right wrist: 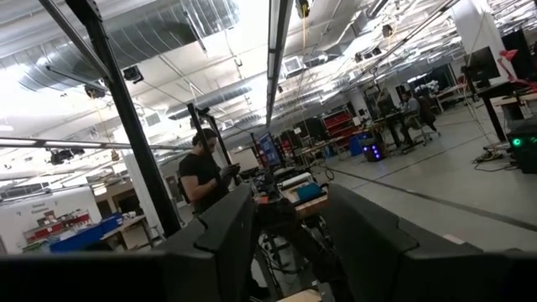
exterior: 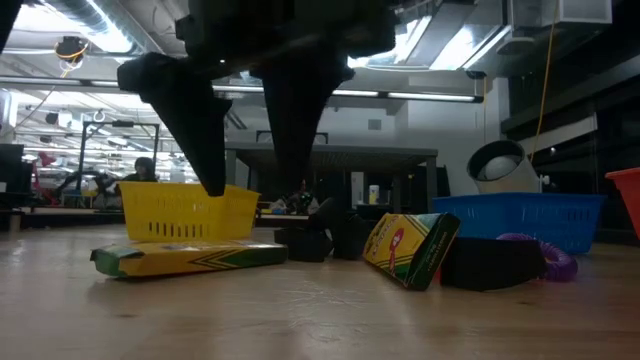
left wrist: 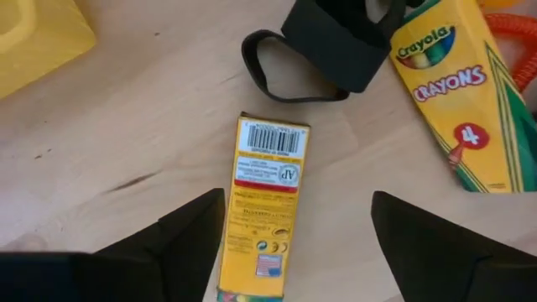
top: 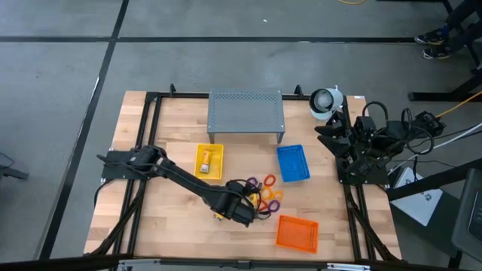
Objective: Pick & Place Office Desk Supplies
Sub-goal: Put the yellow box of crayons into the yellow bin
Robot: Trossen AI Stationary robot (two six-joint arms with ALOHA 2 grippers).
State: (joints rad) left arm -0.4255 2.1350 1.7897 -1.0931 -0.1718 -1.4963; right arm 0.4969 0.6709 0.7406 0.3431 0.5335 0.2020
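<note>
- The wooden table carries a grey perforated stand at the back, then a blue tray, an orange tray and a yellow tray around the middle.
- The left arm reaches out to the cluster of supplies between the trays. The left gripper hangs with its fingers spread wide and holding nothing, one on each side of a yellow crayon packet.
- The right arm is folded at the table's right edge. The right gripper points out into the room, its fingers apart with nothing between them.
- That packet lies flat on the wood. In the left wrist view its long axis runs between the fingers, barcode end away from the wrist.
- A second crayon packet stands tilted against a black clip, near the coloured loops.
- Risk: the fingers look slightly off-centre, probably, though the angle is poor. One finger could strike first and spin the packet.
- Risk: too shallow a descent would pinch only the top edge, and the smooth box could slip out.
</note>
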